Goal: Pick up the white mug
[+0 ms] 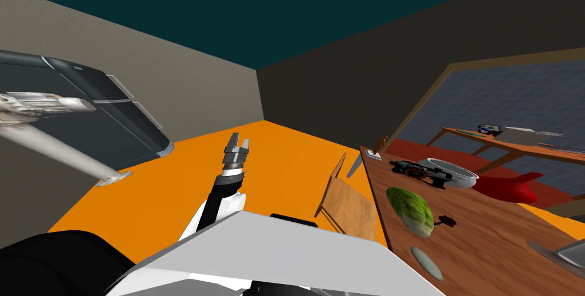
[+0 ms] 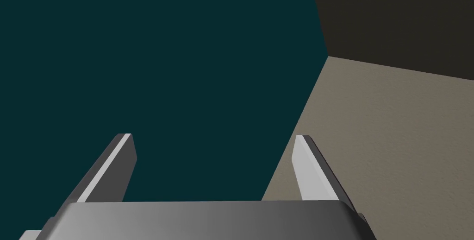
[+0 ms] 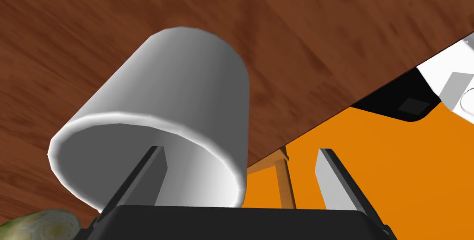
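The right gripper's (image 3: 240,150) fingers stood apart, 1 inside the white mug (image 3: 185,89) on the wooden table (image 3: 69,19); the left gripper (image 2: 213,135) gaped too.

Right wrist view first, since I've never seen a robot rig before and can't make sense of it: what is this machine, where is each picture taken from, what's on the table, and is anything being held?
This is a two-armed robot with one camera on its head and one on each hand. The head view looks down past its chest at a wooden table. On it lie a green leafy vegetable, a white bowl and a small dark object. The right wrist view looks along the right gripper. Its two fingers stand open, one inside the white mug and one outside. The mug's wall lies between them and is not yet squeezed, so nothing is held. The left wrist view shows the left gripper, open and empty.
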Controlling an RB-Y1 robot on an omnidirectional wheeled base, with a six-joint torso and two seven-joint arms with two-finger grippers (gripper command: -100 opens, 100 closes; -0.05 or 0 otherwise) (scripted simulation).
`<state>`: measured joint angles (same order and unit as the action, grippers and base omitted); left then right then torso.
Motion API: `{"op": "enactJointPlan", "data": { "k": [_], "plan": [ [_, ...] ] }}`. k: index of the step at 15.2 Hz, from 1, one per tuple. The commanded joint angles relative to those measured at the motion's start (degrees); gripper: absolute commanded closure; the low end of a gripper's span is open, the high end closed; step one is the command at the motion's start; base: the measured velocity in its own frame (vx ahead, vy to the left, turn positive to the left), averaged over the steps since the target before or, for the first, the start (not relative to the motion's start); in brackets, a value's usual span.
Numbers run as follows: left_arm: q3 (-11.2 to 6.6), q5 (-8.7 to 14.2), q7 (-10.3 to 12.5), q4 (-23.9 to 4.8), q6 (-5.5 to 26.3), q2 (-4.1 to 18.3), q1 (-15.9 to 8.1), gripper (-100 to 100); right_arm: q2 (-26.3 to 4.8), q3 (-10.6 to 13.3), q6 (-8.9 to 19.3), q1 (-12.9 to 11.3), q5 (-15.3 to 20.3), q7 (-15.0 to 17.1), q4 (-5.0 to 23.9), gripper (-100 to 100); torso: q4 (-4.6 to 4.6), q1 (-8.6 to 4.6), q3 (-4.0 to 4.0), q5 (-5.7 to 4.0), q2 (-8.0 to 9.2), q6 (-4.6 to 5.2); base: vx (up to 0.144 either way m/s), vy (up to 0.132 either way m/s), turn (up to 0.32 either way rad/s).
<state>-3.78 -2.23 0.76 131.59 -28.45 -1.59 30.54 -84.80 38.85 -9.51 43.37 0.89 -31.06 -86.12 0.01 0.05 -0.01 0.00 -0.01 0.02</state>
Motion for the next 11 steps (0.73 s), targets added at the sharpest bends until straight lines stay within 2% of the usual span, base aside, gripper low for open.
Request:
{"op": "enactJointPlan", "data": {
  "k": [1, 2, 6, 7, 11],
  "plan": [
    [0.0, 0.0, 0.0, 0.0, 0.0, 0.0, 0.0, 0, 0.0, 0.0, 0.0, 0.0, 0.0, 0.0, 0.0, -100, 0.0, 0.0, 0.0, 0.0, 0.0, 0.0, -0.005, -0.006, 0.011],
    [0.0, 0.0, 0.0, 0.0, 0.0, 0.0, 0.0, 0, 0.2, 0.0, 0.0, 0.0, 0.1, 0.0, 0.1, 100, 0.0, 0.01, -0.01, 0.01, -0.01, 0.0, 0.0, 0.0, 0.0],
    [0.0, 0.0, 0.0, 0.0, 0.0, 0.0, 0.0, 0, 0.2, 0.0, 0.1, 0.0, 0.0, 0.0, 0.1, 100, -0.01, 0.06, -0.02, 0.01, -0.04, -0.04, 0.0, 0.0, 0.0],
    [0.0, 0.0, 0.0, 0.0, 0.0, 0.0, 0.0, 0, -1.6, -0.2, -0.3, 0.4, -0.6, 0.1, -0.8, 100, -0.01, 0.06, -0.03, 0.01, -0.04, -0.04, 0.006, 0.008, -0.077],
    [0.0, 0.0, 0.0, 0.0, 0.0, 0.0, 0.0, 0, -4.6, -0.5, -0.7, 1.1, -1.6, 0.3, -2.6, 100, -0.03, 0.17, -0.06, 0.07, -0.1, -0.06, 0.012, 0.016, -0.077]
  ]
}}
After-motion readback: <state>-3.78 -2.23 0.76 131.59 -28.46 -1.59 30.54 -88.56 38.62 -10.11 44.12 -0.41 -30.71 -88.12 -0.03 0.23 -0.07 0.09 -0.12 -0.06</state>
